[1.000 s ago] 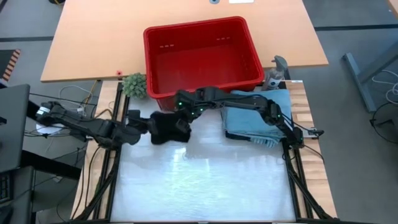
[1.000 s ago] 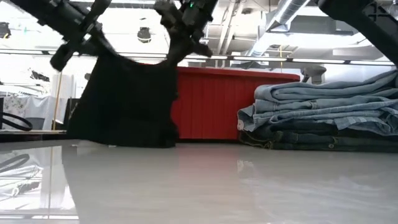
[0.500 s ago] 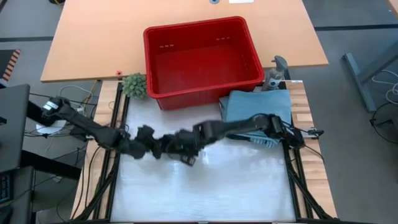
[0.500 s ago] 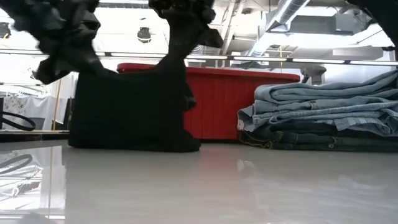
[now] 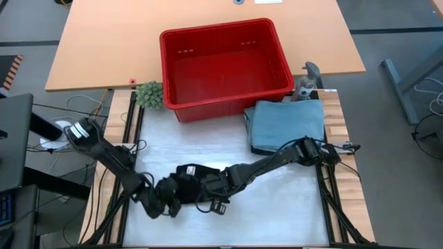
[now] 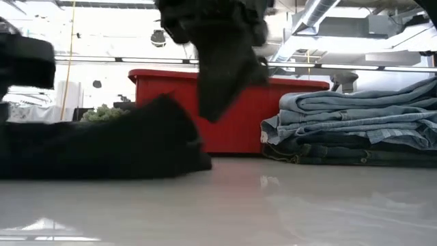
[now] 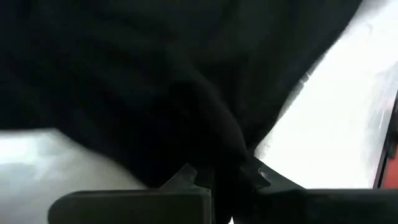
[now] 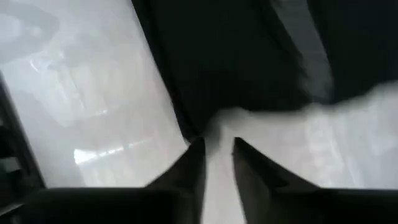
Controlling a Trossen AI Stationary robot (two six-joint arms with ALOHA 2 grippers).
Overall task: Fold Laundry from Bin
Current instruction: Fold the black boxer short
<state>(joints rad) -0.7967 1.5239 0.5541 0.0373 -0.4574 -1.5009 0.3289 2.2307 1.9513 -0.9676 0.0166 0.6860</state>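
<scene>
Black garment down on the near table, long axis left–right. Left gripper pinching its left end; right gripper at the right end — fingers slightly parted, cloth just ahead.

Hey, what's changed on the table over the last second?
Both arms dragged the black garment away from the bin toward the table's near edge and lowered it flat. The left gripper stays shut on it; the right gripper has parted its fingers and let go. The bin, folded denim stack and plant stayed put.
</scene>
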